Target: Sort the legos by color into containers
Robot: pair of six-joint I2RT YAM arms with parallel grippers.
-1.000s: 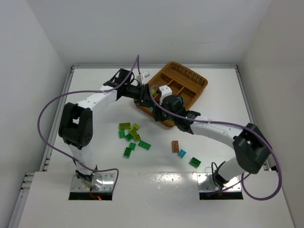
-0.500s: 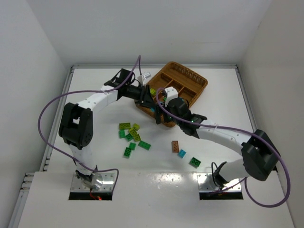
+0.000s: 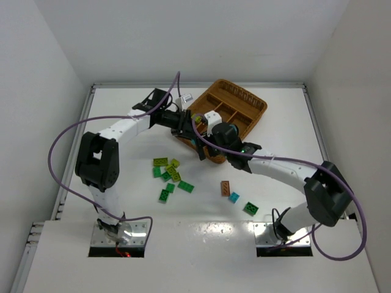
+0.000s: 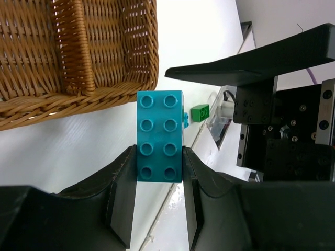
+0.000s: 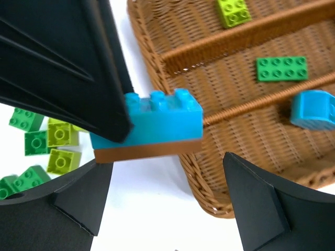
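My left gripper is shut on a cyan brick, held in the air just off the near end of the wicker tray. In the right wrist view that cyan brick has a thin brown plate stuck under it. A left finger clamps its left end. My right gripper stands open below the stack, one finger on each side, touching nothing. Inside the tray, three separate compartments hold a lime brick, a green brick and a cyan piece.
Loose green and lime bricks lie in a cluster left of centre. A brown brick, a cyan one and a green one lie nearer the right arm's base. Both arms crowd the tray's near end.
My right gripper has opened and let go of the cyan-and-brown stack. The left gripper keeps hold of it in nearly the same place.
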